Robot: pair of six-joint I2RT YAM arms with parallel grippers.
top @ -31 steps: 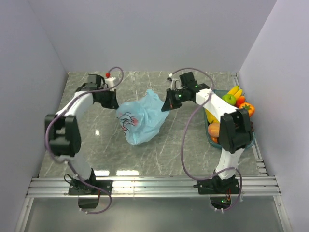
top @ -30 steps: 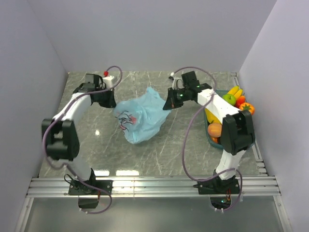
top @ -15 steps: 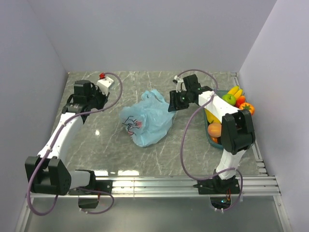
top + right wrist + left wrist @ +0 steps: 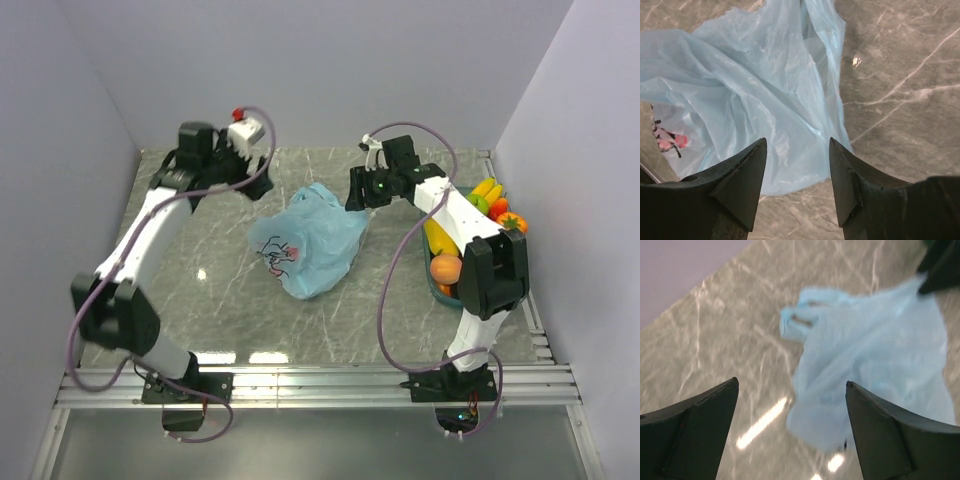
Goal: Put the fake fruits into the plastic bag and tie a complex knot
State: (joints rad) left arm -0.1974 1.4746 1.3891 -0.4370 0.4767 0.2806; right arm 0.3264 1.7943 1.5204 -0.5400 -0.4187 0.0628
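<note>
While the plastic bag (image 4: 310,240) lies crumpled on the marble table (image 4: 200,300) between the arms with its printed graphic facing up, the left gripper (image 4: 791,384) hangs off its far-left side, jaws wide and empty; the right gripper (image 4: 797,141) hovers over the bag's far-right edge, jaws parted, holding nothing. Fake fruits (image 4: 485,205) sit in the teal tray (image 4: 437,288), well apart from the bag

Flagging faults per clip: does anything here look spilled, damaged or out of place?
Nothing spilled or damaged. The plastic bag lies crumpled and slumped, with neither the left gripper nor the right gripper holding it; both are open. The fake fruits sit heaped together at the far right, outside the bag.
</note>
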